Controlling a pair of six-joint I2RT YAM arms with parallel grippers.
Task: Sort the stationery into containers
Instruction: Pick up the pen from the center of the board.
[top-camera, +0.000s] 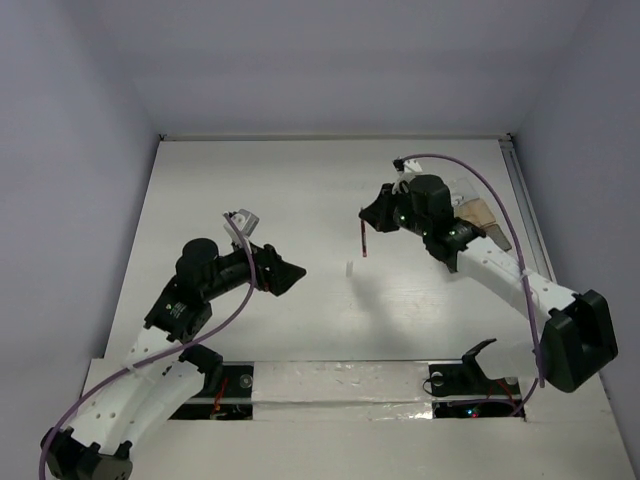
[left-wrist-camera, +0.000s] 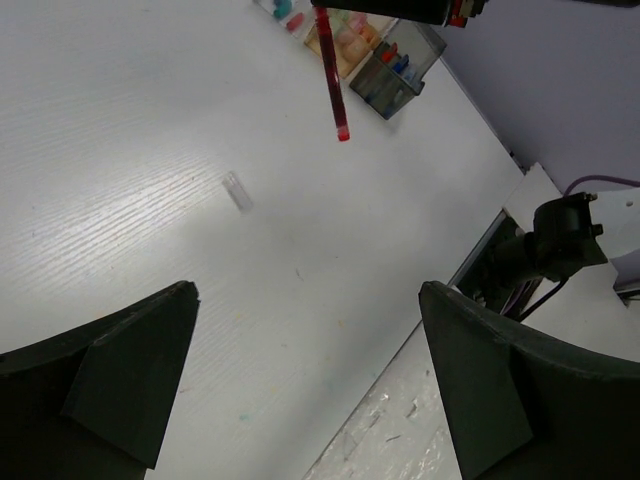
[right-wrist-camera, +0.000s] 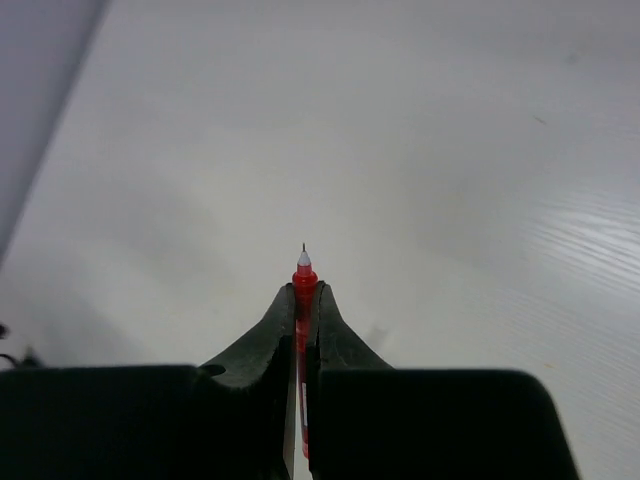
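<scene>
A red pen (top-camera: 363, 240) hangs tip-up from my right gripper (top-camera: 374, 217), which is shut on it above the table's middle. In the right wrist view the red pen (right-wrist-camera: 303, 275) pokes out between the closed fingers of the right gripper (right-wrist-camera: 304, 292). The left wrist view shows the pen (left-wrist-camera: 332, 85) dangling in front of the containers (left-wrist-camera: 392, 66), where blue, red and green stationery lies inside. From above, the containers (top-camera: 481, 214) are mostly hidden behind the right arm. My left gripper (top-camera: 296, 271) is open and empty, and the left gripper (left-wrist-camera: 308, 292) hovers over bare table.
A small clear cap (top-camera: 348, 268) lies on the white table between the two grippers, and the same cap (left-wrist-camera: 238, 192) appears in the left wrist view. A taped strip (top-camera: 330, 382) runs along the near edge by the arm bases. Walls close in at the back and sides.
</scene>
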